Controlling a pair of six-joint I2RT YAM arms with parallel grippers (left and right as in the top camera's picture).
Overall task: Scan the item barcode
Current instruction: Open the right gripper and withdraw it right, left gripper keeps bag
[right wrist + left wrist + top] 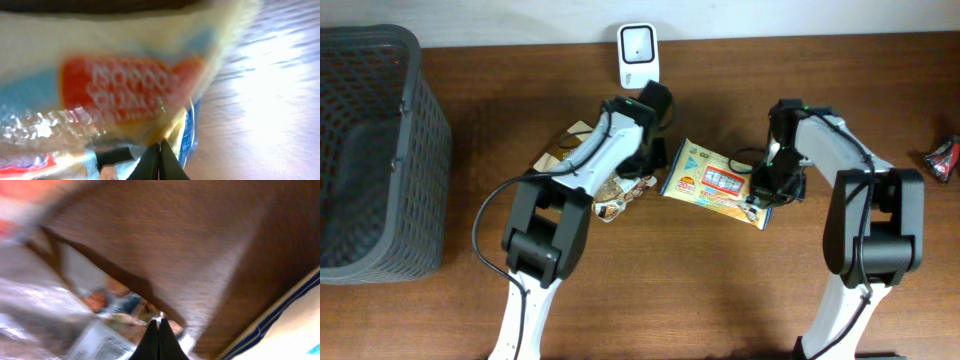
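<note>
At mid-table, clamping the snack packet's (705, 178) edge seam with the right gripper (758, 203). Light, crinkly, likely slippery; best held there.

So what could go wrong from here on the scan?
1. The right fingers appear to pinch only the end edge of the yellow packet. With so thin a hold it may slip or swing on the way to the scanner.
2. The left fingers, shut, sit by loose wrappers beside the packet and could drag them along.
</note>
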